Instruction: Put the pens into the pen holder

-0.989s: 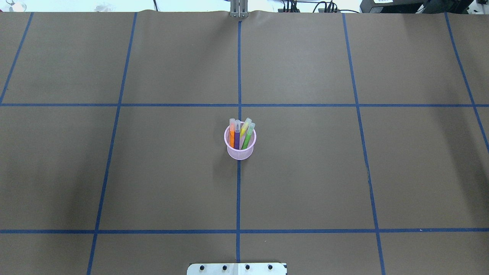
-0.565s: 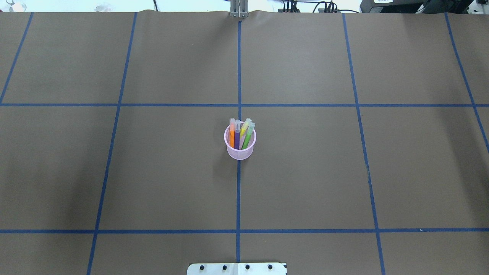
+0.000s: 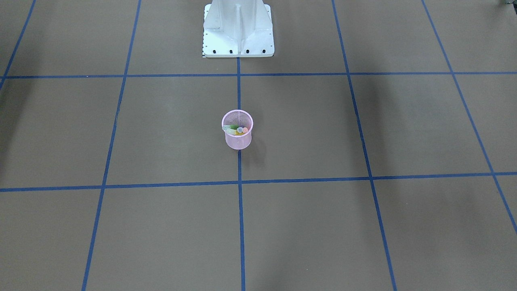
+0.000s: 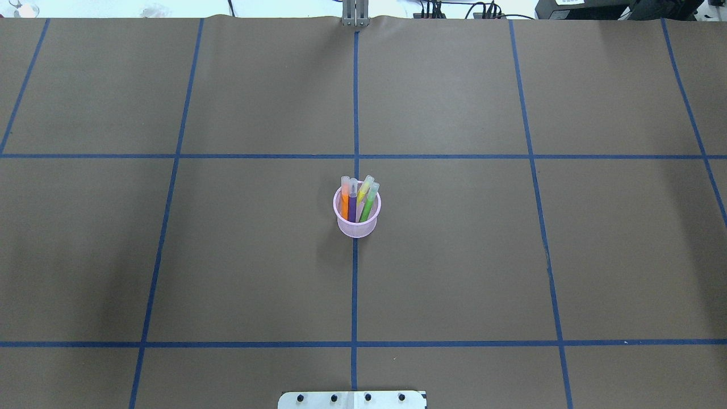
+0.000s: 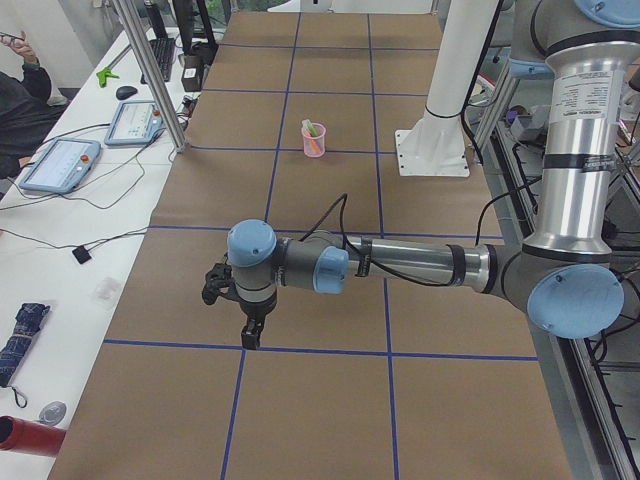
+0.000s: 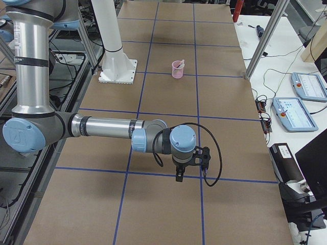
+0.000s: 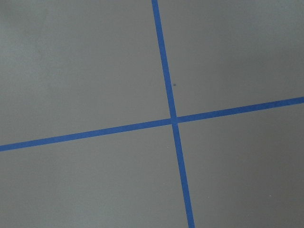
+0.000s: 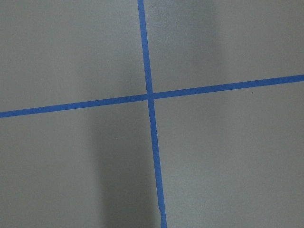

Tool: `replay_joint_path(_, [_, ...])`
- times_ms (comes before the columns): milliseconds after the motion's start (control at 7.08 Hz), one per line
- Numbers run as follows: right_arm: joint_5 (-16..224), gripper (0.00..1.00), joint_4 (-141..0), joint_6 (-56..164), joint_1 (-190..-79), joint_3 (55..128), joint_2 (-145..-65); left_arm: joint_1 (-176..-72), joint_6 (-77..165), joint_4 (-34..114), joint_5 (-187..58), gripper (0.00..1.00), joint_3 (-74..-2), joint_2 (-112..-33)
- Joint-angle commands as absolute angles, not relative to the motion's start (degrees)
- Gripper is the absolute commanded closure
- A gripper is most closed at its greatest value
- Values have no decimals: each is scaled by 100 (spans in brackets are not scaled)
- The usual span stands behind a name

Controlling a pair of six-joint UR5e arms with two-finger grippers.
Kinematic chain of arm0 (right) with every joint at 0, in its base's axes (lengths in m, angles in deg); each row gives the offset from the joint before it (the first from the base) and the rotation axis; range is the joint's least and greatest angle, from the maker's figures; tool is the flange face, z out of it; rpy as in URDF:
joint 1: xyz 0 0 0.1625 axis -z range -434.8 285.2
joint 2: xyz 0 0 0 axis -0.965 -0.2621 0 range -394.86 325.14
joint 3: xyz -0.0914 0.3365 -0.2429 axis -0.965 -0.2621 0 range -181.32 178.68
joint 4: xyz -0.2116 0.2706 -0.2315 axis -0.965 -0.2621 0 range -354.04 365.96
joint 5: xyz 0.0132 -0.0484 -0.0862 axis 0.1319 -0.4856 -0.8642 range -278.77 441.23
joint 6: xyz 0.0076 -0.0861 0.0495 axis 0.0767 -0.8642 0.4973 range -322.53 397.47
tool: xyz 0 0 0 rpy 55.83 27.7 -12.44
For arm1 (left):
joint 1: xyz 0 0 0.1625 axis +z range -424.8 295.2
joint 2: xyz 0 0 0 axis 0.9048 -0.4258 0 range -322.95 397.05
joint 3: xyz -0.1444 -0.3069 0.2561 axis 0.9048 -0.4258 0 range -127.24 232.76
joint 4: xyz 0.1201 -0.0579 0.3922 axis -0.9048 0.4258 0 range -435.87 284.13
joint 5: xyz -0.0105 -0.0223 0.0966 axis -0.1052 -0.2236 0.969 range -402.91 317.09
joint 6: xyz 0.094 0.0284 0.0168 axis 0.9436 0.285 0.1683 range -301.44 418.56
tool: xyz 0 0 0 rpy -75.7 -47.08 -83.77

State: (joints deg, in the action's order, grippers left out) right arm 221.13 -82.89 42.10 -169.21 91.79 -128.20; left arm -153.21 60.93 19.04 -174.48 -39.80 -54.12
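Pens [image 4: 352, 205] in pen holder [image 4: 356, 230] (pink mesh); left end effector [image 5: 249, 338], right end effector [image 6: 179, 177]: cannot tell spread.

You're in a robot lab: a long table [image 4: 255, 255] papered brown and gridded with blue tape [image 4: 354, 284], industrial arms [image 5: 420, 262] on a white pedestal [image 3: 238, 28], control tablets [image 6: 297, 113] and cables [image 4: 483, 8] on white side benches [image 5: 100, 205]
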Motion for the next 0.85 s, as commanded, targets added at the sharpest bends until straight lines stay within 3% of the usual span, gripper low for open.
replay_joint_path(0, [22115, 0, -8289, 4204, -16929, 9228, -12829, -15321, 6093, 1905, -17448, 0, -3978, -5409])
replay_joint_path(706, [22115, 0, -8289, 4213, -16929, 9290, -12829, -15321, 6093, 1905, -17448, 0, -3978, -5391])
